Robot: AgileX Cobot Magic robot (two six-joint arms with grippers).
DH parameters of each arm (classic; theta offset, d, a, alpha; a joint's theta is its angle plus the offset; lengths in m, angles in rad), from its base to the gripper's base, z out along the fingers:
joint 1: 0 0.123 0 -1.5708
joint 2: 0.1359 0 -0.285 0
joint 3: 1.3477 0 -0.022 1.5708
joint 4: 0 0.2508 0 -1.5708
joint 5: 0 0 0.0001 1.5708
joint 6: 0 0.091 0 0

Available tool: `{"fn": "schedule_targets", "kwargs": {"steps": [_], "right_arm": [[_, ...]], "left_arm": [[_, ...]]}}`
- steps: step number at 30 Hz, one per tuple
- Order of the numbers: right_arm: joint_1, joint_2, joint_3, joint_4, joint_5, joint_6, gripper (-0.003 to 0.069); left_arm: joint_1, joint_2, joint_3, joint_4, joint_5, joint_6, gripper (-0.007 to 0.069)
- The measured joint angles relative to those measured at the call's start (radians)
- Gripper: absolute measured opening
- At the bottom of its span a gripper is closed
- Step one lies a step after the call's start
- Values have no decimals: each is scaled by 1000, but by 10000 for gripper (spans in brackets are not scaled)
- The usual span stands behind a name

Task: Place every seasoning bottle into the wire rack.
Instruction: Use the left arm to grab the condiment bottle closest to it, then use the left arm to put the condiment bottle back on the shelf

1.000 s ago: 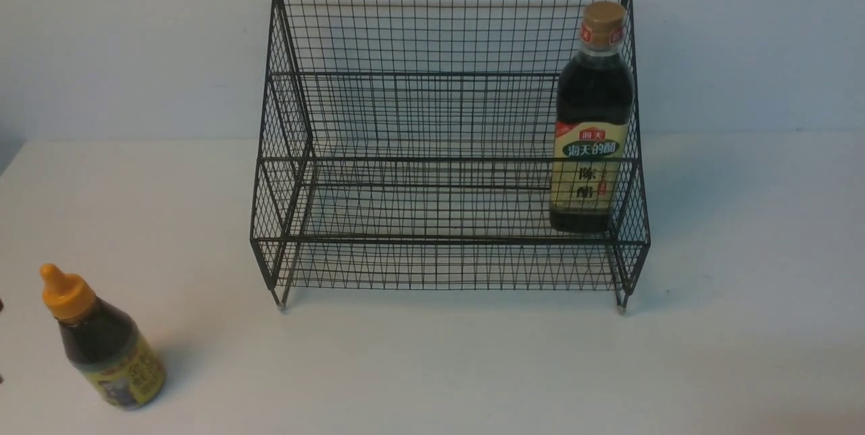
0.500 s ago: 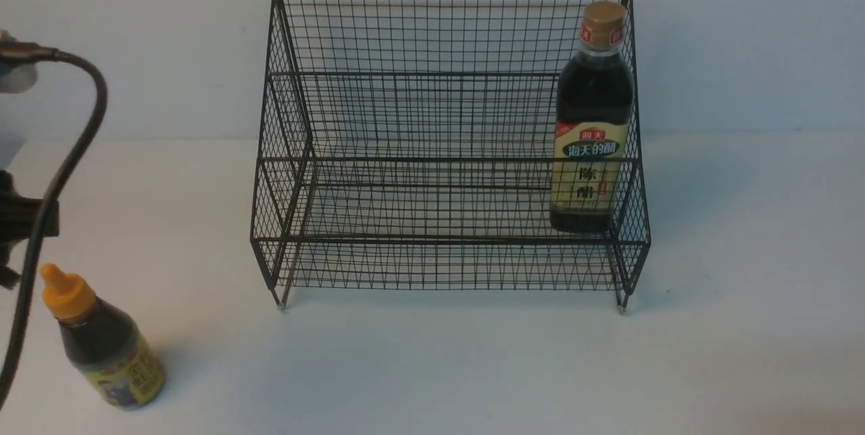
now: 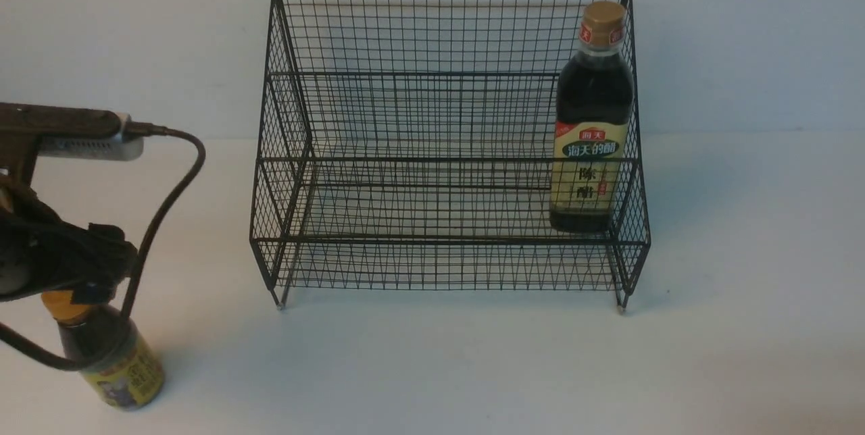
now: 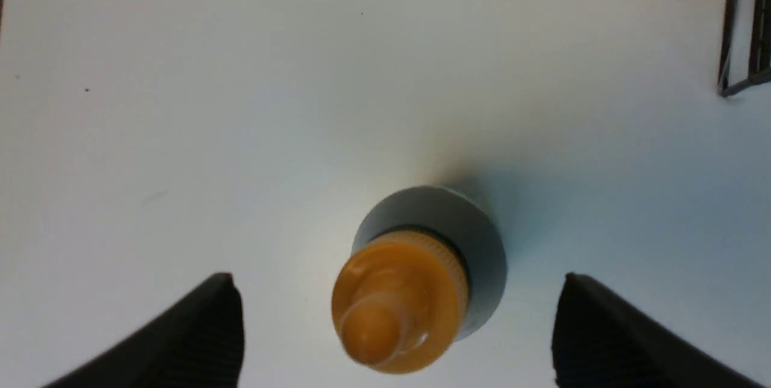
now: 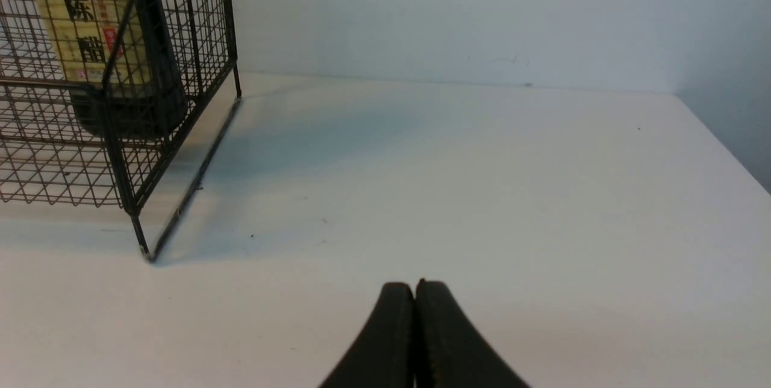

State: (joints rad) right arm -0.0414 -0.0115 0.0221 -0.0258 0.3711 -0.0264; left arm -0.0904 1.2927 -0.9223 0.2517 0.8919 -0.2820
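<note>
The short bottle [image 3: 115,361] stands upright on the table [image 3: 473,367] at the lower left of the front view, well apart from the wire rack [image 3: 432,36]. The left gripper [image 4: 399,278] hangs above its orange cap [image 4: 397,303], jaws spread wide and touching nothing, placed, I judge, to drop around the bottle. The tall bottle [image 3: 593,124] already stands on the rack's lower shelf at the frame's right (half done, apparently), so the right gripper [image 5: 415,316] idles, clenched on nothing.

Prob. a lab test bench: white table [image 3: 432,367], plain wall [image 3: 135,36], robot arm [image 3: 47,259] w/ cable [image 3: 162,130].
</note>
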Motion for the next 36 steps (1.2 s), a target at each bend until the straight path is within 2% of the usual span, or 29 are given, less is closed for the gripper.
{"fn": "schedule_targets", "kwargs": {"steps": [12,15,16,17,18,23,26,28,31,36], "right_arm": [[0,0,0,0,0,0,-15],[0,0,0,0,0,0,-15],[0,0,0,0,0,1,-15],[0,0,0,0,0,4,-15],[0,0,0,0,0,5,-15],[0,0,0,0,0,7,-15],[0,0,0,0,0,8,-15],[0,0,0,0,1,8,-15],[0,0,0,0,1,8,-15],[0,0,0,0,1,8,-15]], "left_arm": [[0,100,-2,38,-33,-3,514],[0,114,-5,42,-34,-14,447],[0,117,-6,42,-34,-15,412],[-1,119,-6,41,-34,-15,338],[-1,119,-8,34,-32,-18,314],[-2,116,-25,32,12,-19,299],[-2,96,-81,23,124,-18,291],[-2,62,-193,7,236,-8,290],[-2,33,-365,-57,333,45,290],[-2,39,-562,-235,365,144,290]]}}
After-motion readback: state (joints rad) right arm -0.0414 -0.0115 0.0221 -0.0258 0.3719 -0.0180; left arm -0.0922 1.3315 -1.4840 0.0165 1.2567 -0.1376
